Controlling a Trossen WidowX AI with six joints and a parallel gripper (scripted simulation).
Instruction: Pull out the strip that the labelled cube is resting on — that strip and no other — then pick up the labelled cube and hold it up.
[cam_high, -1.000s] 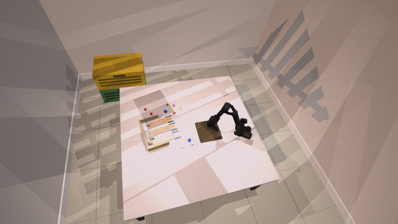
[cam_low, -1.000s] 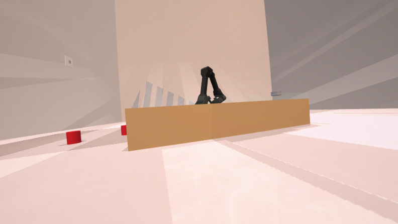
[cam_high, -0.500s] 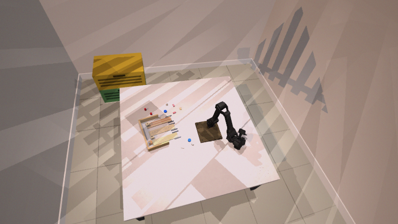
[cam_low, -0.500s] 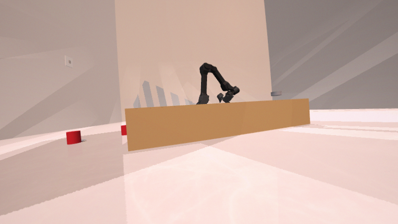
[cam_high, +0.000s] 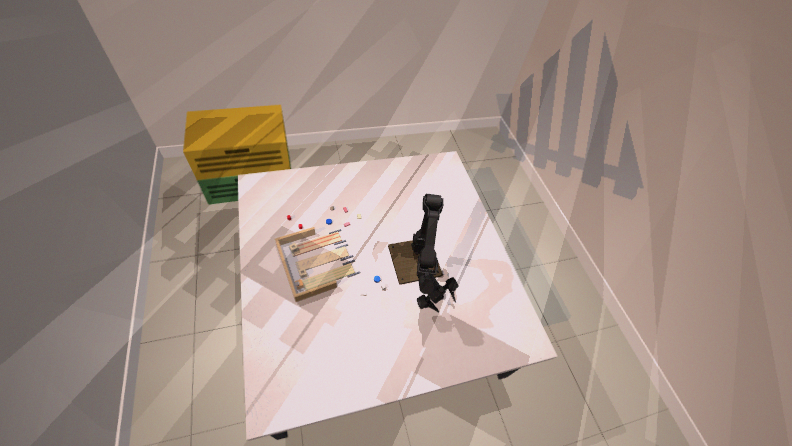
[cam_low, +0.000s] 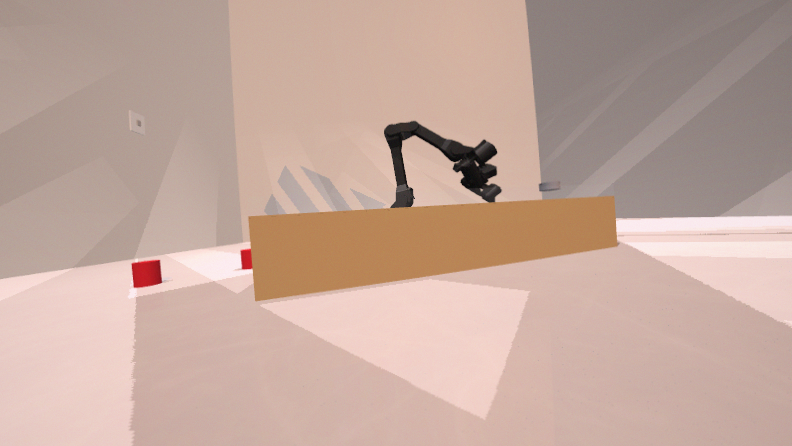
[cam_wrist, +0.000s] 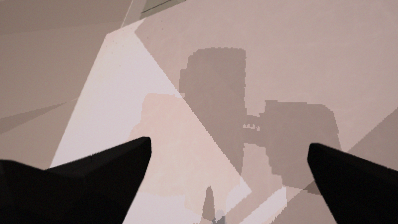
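A wooden tray (cam_high: 287, 264) lies left of the middle of the table and holds several long strips (cam_high: 321, 259) side by side, with dark tabs at their right ends. Small cubes (cam_high: 294, 249) sit near the strips' left ends; I cannot tell which one bears the label. In the exterior view only the tray's outer wall (cam_low: 432, 243) shows, hiding the strips and cubes. My gripper (cam_high: 438, 296) (cam_low: 490, 191) (cam_wrist: 228, 148) is open and empty. It hangs low over bare table to the right of the tray, in front of the arm's base. The wrist view shows only table and shadows.
Red cylinders (cam_high: 289, 217) (cam_low: 146, 273), blue discs (cam_high: 329, 221) (cam_high: 377, 278) and small pink bits (cam_high: 345, 209) lie scattered behind and right of the tray. The arm stands on a brown mat (cam_high: 400, 265). A yellow cabinet (cam_high: 235, 141) on a green one (cam_high: 220, 188) stands beyond the table's far left corner.
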